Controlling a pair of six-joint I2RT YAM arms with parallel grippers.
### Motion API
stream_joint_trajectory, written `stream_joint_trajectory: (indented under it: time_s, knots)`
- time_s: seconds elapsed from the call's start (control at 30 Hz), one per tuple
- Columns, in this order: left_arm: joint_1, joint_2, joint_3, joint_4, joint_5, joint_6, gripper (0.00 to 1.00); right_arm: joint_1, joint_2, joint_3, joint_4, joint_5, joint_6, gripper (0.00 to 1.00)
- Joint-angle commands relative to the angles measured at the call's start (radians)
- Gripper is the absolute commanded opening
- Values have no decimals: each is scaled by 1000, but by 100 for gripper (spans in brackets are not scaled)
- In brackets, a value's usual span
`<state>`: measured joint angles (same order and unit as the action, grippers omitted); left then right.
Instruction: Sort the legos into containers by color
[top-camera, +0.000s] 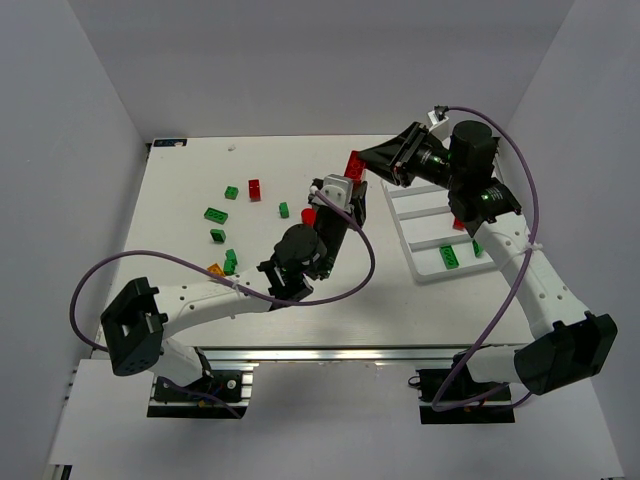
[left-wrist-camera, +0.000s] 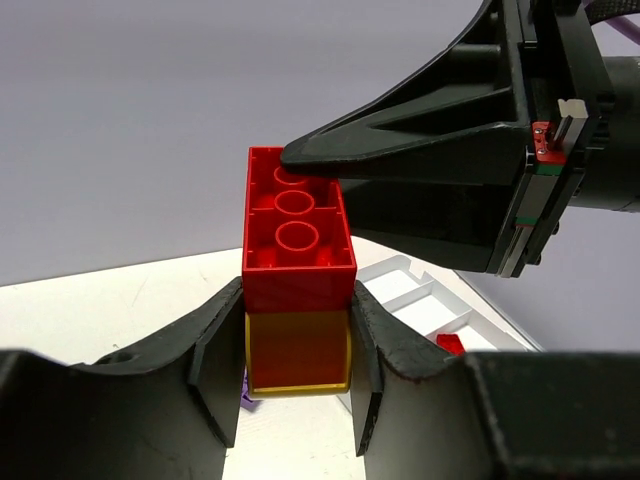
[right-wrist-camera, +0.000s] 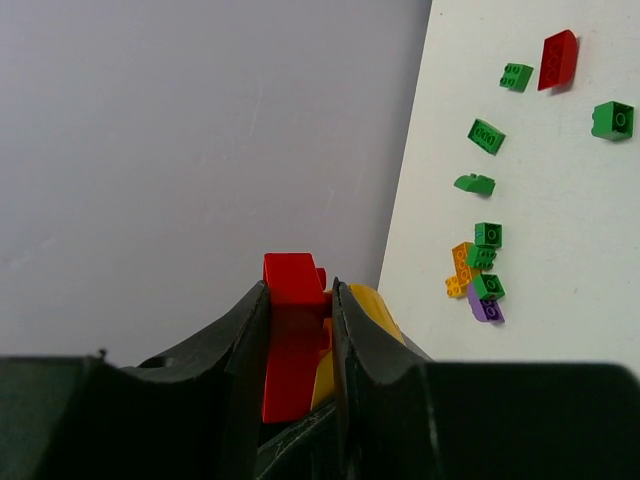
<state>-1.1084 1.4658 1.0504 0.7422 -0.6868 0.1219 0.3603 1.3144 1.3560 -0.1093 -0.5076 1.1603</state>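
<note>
The step in hand looked like separating two joined legos: a red brick (left-wrist-camera: 297, 235) sat pressed onto a yellow brick (left-wrist-camera: 298, 362), both held in the air just beside the tray (top-camera: 398, 232), on the left arm's side of it. The left gripper (left-wrist-camera: 297, 340) was clamped on the yellow one and the right gripper (right-wrist-camera: 300, 300) on the red. The next move probably called for pulling or twisting them apart, then dropping each by color. The right arm (top-camera: 520, 260) covered part of the tray's compartments. Loose legos (top-camera: 215, 214) lay well apart from the tray.

White table (top-camera: 180, 185), plain grey walls (top-camera: 300, 60)
</note>
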Motion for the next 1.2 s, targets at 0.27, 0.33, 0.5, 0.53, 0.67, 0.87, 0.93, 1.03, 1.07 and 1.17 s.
stream_joint_trajectory:
  time_s: [0.27, 0.33, 0.5, 0.53, 0.67, 0.87, 0.93, 1.03, 1.07, 1.17]
  knots:
    - [12, -47, -13, 2, 4, -22, 7, 2, -15, 40, 25, -25, 81, 0]
    - [15, -44, -16, -1, 7, -24, 6, -3, -6, 55, 29, -28, 108, 0]
    - [16, -47, -32, -10, 6, -33, 5, -29, 17, 98, 46, -42, 147, 0]
    - [16, -45, -38, -10, 4, -34, 5, -40, 25, 103, 46, -45, 151, 0]
    - [22, -48, -49, -17, 4, -44, 4, -63, 36, 106, 57, -52, 173, 0]
    - [35, -45, -61, -27, 18, -67, 3, -87, 39, 107, 69, -62, 191, 0]
    - [41, -42, -63, -30, 24, -73, 3, -93, 42, 112, 69, -63, 196, 0]
    - [45, -42, -72, -30, 30, -82, 3, -101, 46, 120, 71, -63, 200, 0]
    - [47, -42, -76, -29, 30, -85, 3, -101, 46, 120, 72, -63, 200, 0]
    - [50, -48, -82, -29, 27, -90, 3, -118, 46, 111, 85, -60, 194, 0]
